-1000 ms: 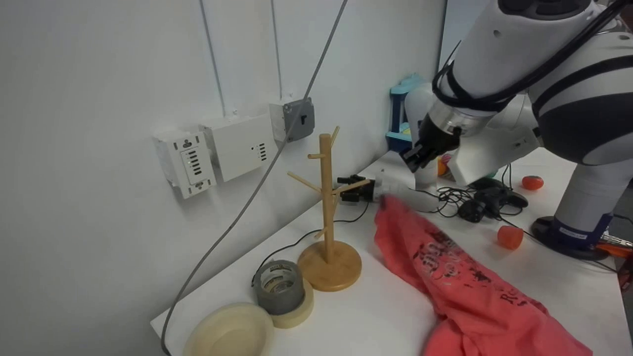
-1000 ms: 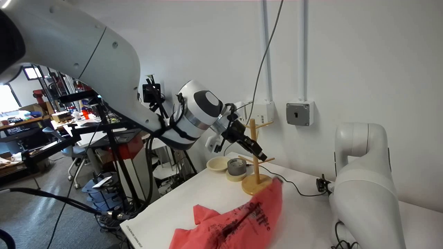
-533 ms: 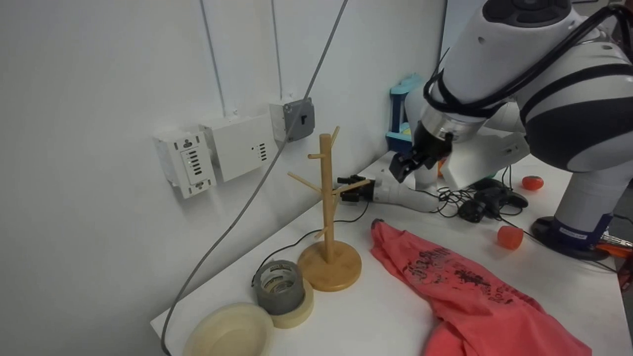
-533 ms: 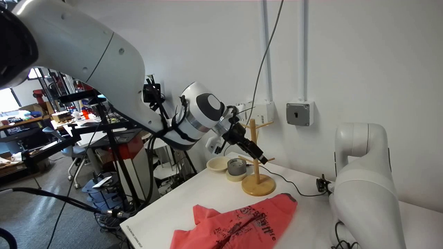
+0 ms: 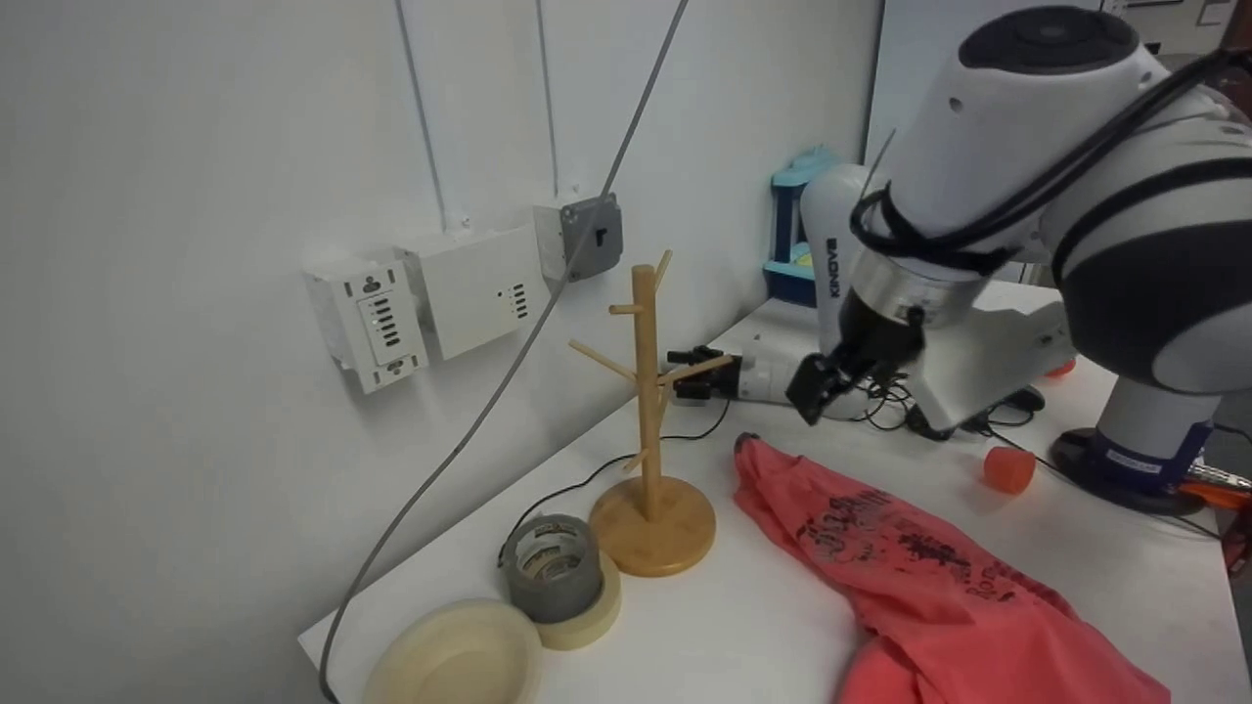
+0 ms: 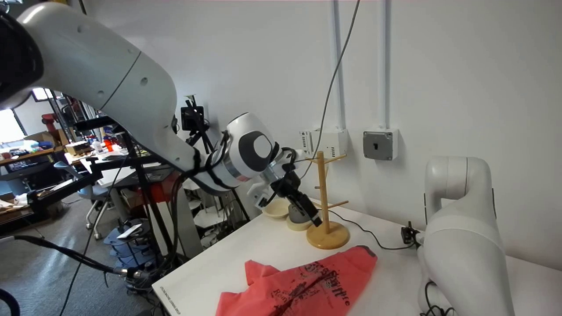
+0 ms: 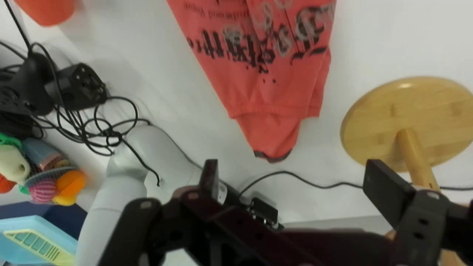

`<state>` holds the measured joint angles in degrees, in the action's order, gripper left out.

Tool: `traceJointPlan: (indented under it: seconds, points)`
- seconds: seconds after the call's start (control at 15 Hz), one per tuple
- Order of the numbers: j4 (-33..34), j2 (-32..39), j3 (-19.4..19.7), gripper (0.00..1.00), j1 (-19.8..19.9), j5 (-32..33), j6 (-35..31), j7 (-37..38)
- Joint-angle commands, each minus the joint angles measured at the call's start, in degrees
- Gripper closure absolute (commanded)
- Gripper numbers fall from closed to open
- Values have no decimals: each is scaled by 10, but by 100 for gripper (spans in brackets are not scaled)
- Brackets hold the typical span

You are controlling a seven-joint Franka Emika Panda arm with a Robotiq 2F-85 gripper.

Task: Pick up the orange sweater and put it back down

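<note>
– down since a second ago, the tip of the orange sweater [image 5: 924,587] is lying flat on the table [image 5: 724,636].
– where is it resting?
– near the mug tree [image 5: 648,420], apart from its base.
– and what is the gripper [image 7: 292,173] doing?
– hanging near the mug tree, lower than before, released, its fingers [image 7: 382,190] standing wide apart.
– what is sitting further out?
– a gray tape roll [image 5: 559,598] is sitting on a tan roll [image 5: 589,631] just beside the mug tree, a bowl [image 5: 460,655] farther off.

We saw a glossy white arm [image 6: 149,105] with a black cap [image 5: 1049,41], black cables [image 5: 1071,174] strapped along it, a silver collar [image 5: 890,286] above the black gripper [image 7: 293,181].
</note>
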<state>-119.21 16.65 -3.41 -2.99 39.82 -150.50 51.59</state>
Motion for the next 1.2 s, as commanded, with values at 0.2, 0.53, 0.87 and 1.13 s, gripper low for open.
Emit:
traceJointPlan:
  seconds: [0.2,0.53,0.87,1.13]
  points:
    - [-213,-89,9,0,-15,-88,-82,-47]
    - [-269,-86,-35,0,5,-161,-146,-99]
    - [-245,-43,-79,0,6,-240,-201,-115]
    - [-217,0,-116,6,21,-306,-229,-116]
